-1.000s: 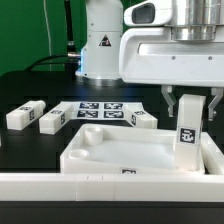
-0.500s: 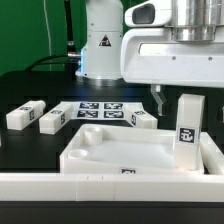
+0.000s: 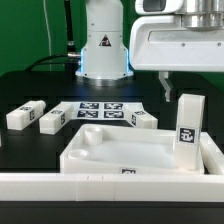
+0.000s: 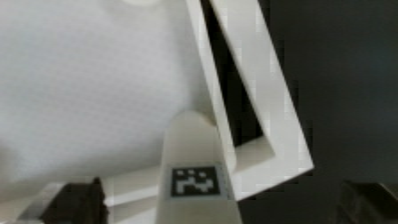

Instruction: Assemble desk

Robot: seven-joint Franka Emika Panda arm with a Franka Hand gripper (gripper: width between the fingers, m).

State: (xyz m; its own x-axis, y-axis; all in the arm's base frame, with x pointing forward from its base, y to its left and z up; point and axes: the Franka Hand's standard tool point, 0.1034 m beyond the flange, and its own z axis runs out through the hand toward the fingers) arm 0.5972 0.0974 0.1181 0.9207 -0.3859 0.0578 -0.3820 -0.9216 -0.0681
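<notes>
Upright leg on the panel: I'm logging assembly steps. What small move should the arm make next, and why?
Likely shift toward the exterior view's left, over the nearest loose leg. The gripper hangs open above the upright leg, which stands untouched in the desk panel corner, so that one seems placed.

I worked in a robotics lab: my white arm (image 3: 104,45) stood at the far edge of a black table (image 3: 25,95), with a green screen (image 3: 25,25) hanging behind it. A marker board (image 3: 100,110) lay fixed mid-table, and a white rail (image 3: 60,186) ran along the near edge.
</notes>
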